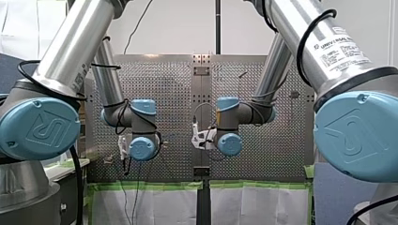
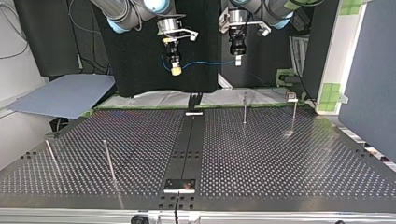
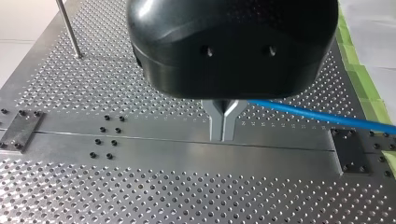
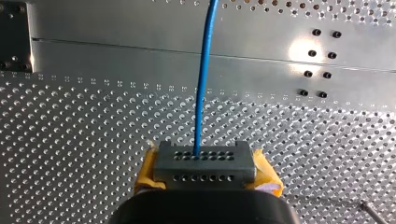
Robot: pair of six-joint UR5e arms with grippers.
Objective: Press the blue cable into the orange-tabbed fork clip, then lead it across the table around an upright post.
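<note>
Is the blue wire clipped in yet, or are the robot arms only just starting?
Just starting. Done: my left tool and my right tool each grip the blue cable. In hand: it hangs between them above the table. Left: clipping it in, then rounding a post.

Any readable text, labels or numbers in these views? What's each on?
"UNIVERSAL R…": white label on my right arm, front view; the small print beneath it is unreadable.
"UR" emblem: embossed on the blue joint caps.
Tiny marks along the table hole rows, wrist views: unreadable.
</note>
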